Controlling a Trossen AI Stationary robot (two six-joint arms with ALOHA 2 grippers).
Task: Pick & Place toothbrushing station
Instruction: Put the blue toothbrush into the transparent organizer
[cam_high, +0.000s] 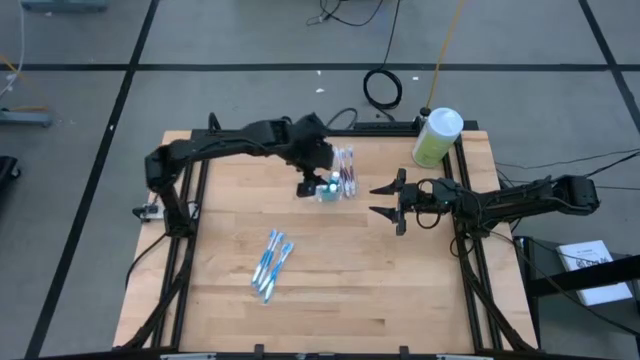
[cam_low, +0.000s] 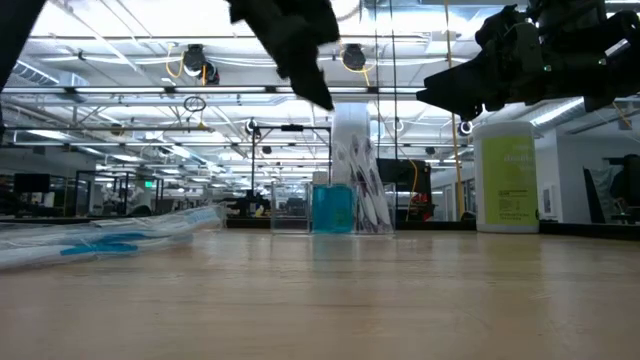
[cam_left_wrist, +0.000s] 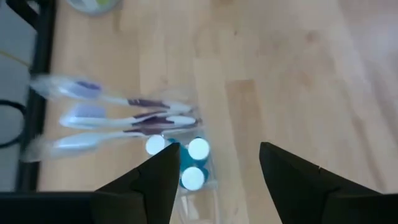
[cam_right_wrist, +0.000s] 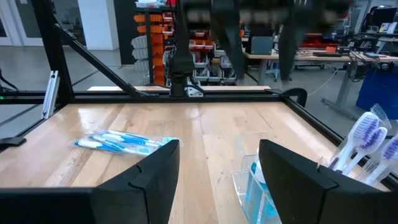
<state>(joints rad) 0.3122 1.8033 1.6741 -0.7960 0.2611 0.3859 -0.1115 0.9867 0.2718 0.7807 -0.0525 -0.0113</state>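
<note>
Left gripper (cam_high: 305, 187), jaws apart, hovers above the tray (cam_high: 325, 190) at the table's (cam_high: 330, 290) far centre, right gripper (cam_high: 390, 201) open beside; a clean retreat means lifting straight up, clear of the toothbrushes (cam_high: 346, 170).

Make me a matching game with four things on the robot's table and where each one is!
Things:
1. green bottle
2. blue toothbrushes
3. toothbrushing station
4. right gripper

Places:
A. under the left gripper
B. far right corner of the wooden table
C. lying flat nearer the front, left of the middle
D. open, a little right of the station

Pairs: 1-B, 2-C, 3-A, 4-D
</note>
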